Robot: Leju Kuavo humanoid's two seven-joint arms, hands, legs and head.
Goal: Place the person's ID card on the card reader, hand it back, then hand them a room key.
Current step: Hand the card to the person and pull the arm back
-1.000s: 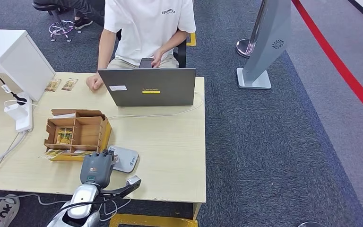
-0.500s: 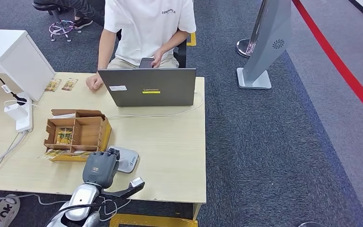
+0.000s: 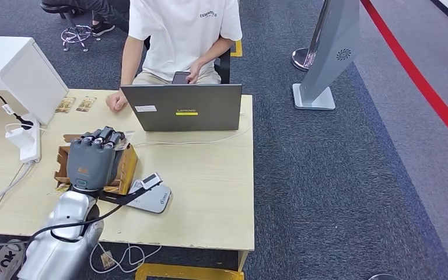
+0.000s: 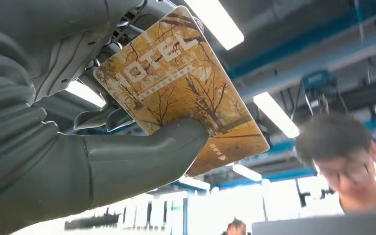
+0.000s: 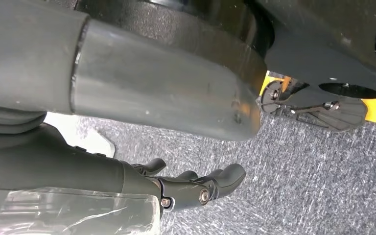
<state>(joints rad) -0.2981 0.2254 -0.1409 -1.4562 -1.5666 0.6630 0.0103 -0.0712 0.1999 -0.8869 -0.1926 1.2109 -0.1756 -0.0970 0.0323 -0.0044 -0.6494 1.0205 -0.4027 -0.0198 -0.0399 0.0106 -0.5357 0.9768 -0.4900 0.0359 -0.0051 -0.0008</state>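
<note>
A: Where is the left hand?

B: Raised over the cardboard box at the near left of the bench, back of the hand up, fingertips pointing far, toward the person.

A: Is it holding anything?

B: Yes. The left wrist view shows the thumb pressing a key card against the fingers. The card is golden brown with bare trees and the word HOTEL, and most of it sticks out past the hand.

A: And the card reader?

B: The reader lies flat on the bench just right of the box, partly under the wrist. I cannot see a card on it.

A: The right hand?

B: The right hand hangs low over grey carpet, fingers loosely curled and a little apart, nothing in them.

A: What is the person doing?

B: Sitting at the far side behind an open laptop, one hand resting on the bench to the left of it, the other holding a phone. Two small cards lie on the bench near that resting hand.

A: Anything else on the bench?

B: A white box at the far left and a white power strip with a cable beside it.
</note>
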